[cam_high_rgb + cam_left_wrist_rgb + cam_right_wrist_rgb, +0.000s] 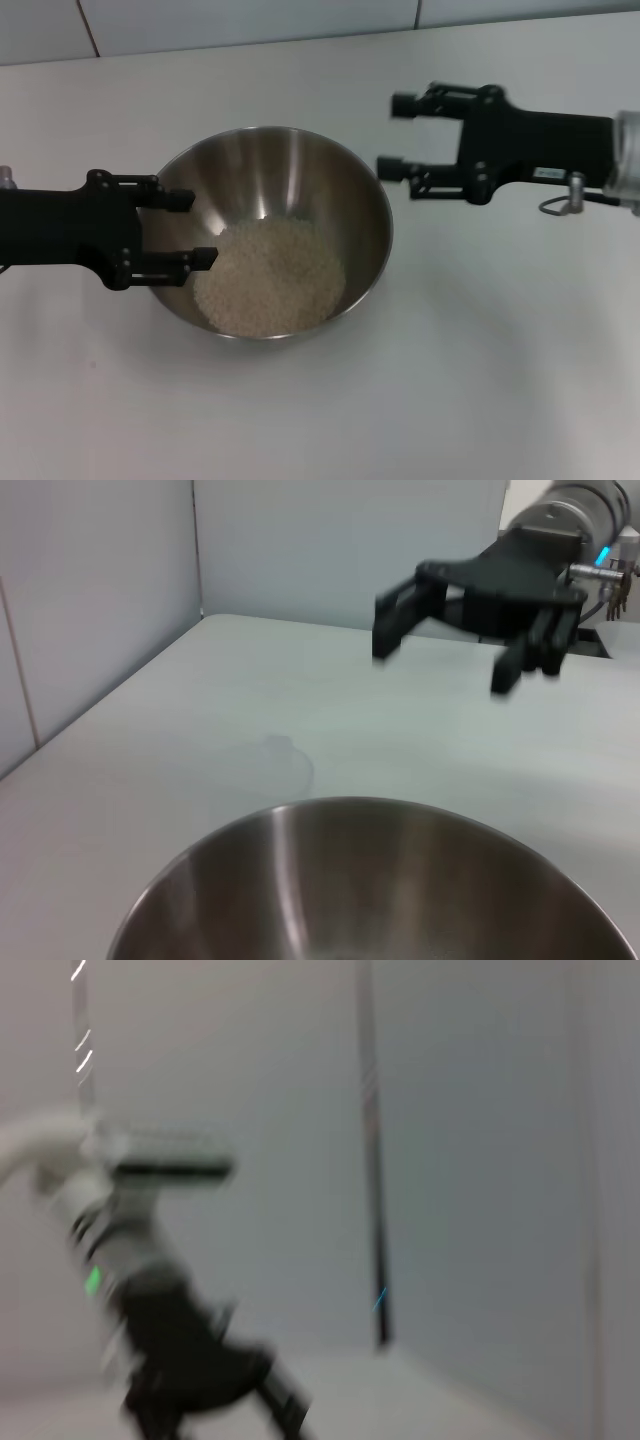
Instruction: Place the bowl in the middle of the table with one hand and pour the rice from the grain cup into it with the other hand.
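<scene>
The steel bowl [280, 170] stands in the middle of the white table [480, 350] with a mound of pale rice [270, 275] in it. My left gripper [200, 228] is open at the bowl's left rim, its two fingers spread over the edge. My right gripper [398, 136] is open and empty, above the table just right of the bowl; it also shows in the left wrist view [445, 660] beyond the bowl [380, 880]. A faint clear outline [272, 763] lies on the table beyond the bowl; I cannot tell whether it is the grain cup.
A light wall [250, 20] runs along the table's far edge. The right wrist view is blurred and shows only the wall and the left arm [130, 1260] far off.
</scene>
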